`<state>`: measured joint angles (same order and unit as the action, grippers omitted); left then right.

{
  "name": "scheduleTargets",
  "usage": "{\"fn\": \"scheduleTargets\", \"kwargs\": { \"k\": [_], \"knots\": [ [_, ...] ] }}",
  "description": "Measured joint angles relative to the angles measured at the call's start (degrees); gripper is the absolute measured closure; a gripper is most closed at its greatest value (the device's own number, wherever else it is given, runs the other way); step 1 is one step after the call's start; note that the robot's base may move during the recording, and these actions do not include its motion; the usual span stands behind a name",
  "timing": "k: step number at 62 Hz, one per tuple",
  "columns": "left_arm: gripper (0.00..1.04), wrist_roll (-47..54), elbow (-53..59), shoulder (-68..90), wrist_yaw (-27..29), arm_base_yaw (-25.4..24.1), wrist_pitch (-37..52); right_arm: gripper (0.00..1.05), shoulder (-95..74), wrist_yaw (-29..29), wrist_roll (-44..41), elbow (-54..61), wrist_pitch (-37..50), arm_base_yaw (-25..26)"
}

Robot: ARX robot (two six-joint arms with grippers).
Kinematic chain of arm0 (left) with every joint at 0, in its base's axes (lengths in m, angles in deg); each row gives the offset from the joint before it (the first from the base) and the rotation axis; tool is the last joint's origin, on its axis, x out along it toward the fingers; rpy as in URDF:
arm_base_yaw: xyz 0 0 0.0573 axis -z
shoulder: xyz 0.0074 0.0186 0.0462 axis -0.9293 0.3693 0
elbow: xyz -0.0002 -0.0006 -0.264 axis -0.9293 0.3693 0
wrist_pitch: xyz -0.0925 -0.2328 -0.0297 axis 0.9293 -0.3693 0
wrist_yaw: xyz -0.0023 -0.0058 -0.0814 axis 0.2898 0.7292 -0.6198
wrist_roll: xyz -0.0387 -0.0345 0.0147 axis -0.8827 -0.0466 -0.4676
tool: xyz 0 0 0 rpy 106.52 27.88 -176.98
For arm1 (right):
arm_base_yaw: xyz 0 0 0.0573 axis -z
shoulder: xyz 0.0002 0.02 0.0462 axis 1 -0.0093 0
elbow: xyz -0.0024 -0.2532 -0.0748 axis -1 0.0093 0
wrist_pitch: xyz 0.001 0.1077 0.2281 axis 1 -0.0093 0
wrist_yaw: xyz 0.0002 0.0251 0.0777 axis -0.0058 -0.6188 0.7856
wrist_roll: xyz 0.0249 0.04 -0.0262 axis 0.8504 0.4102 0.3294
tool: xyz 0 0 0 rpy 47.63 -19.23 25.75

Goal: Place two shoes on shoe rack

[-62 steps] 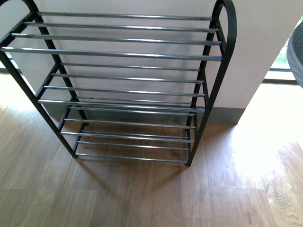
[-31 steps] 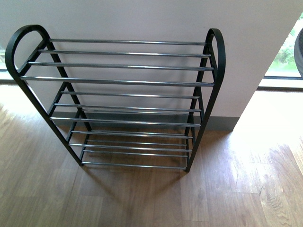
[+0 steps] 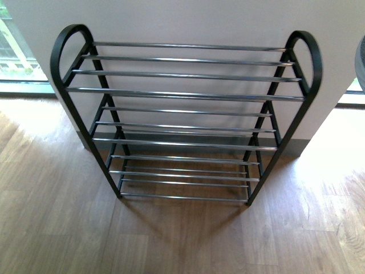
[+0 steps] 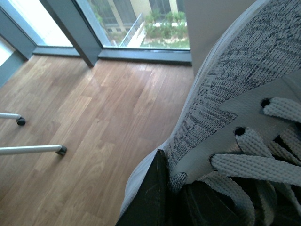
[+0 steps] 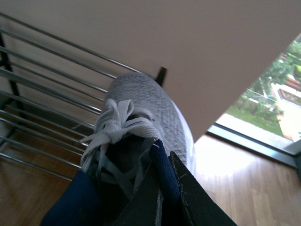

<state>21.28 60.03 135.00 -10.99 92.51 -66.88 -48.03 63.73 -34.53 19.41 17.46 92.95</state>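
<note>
The shoe rack [image 3: 188, 94] stands against a white wall in the front view, its chrome rods bare on every tier. Neither arm shows in that view. In the left wrist view my left gripper [image 4: 164, 197] is shut on a grey knit sneaker [image 4: 235, 80], pinching its side next to the laces, above the wood floor. Over in the right wrist view, my right gripper [image 5: 162, 188] is shut on the navy collar of a second grey knit sneaker [image 5: 141, 103], whose toe points at the shoe rack's rods [image 5: 47, 75]. The slides are out of view.
Wood floor [image 3: 182, 240] spreads in front of the rack. A dark round object [image 3: 360, 54] sits at the front view's right edge. Floor-height windows [image 4: 136, 23] flank the wall. Two thin metal legs with black feet [image 4: 59, 149] stand on the floor in the left wrist view.
The rack has shifted right in the front view and both rounded end frames are fully visible, so the camera has turned left.
</note>
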Motion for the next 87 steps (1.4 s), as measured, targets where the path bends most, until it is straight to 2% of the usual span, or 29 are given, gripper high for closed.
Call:
{"fn": "scheduleTargets", "kwargs": {
  "k": [8, 17, 22, 24, 26, 30, 36, 43, 57, 64, 73, 87],
  "knots": [
    [1.03, 0.0, 0.0, -0.5, 2.2, -0.2, 0.0, 1.04, 0.3, 1.2, 0.0, -0.1, 0.0, -0.2],
    [1.03, -0.1, 0.0, -0.5, 1.1, -0.2, 0.0, 1.04, 0.3, 1.5, 0.0, -0.1, 0.0, -0.3],
    [1.03, -0.1, 0.0, -0.5, 0.9, -0.2, 0.0, 1.04, 0.3, 8.4, 3.0, 1.0, 4.7, 0.5],
    [1.03, -0.1, 0.0, -0.5, 0.5, -0.1, 0.0, 1.04, 0.1, 9.2, 4.9, 1.1, 5.8, -1.3],
    [1.03, -0.1, 0.0, -0.4, 0.4, -0.1, 0.0, 1.04, -0.7, 7.5, 6.6, 0.5, 5.9, -3.6],
    [1.03, -0.1, 0.0, -0.4, 1.0, -0.1, 0.0, 1.04, -5.3, -0.2, 10.3, -1.8, 8.1, -10.2],
    [1.03, -0.1, 0.0, -0.4, 1.0, -0.1, 0.0, 1.04, -16.7, -8.4, 14.8, -6.4, 11.8, -18.8],
    [1.03, -0.1, 0.0, -0.4, 0.9, -0.1, 0.0, 1.04, -27.7, -11.8, 19.0, -13.0, 12.9, -22.3],
    [1.03, -0.1, 0.0, -0.4, 0.9, -0.1, 0.0, 1.04, -47.9, -20.4, 28.1, -27.0, 11.3, -23.7],
    [1.03, -0.1, 0.0, -0.4, 0.9, -0.1, 0.0, 1.04, -56.2, -24.4, 29.6, -32.5, 13.6, -23.8],
    [1.03, -0.1, 0.0, -0.4, 0.9, -0.1, 0.0, 1.04, -64.0, -25.6, 30.1, -38.6, 14.8, -23.2],
    [1.03, -0.1, 0.0, -0.4, 0.9, -0.1, 0.0, 1.04, -73.7, -25.1, 30.3, -44.0, 17.8, -19.6]
  ]
}}
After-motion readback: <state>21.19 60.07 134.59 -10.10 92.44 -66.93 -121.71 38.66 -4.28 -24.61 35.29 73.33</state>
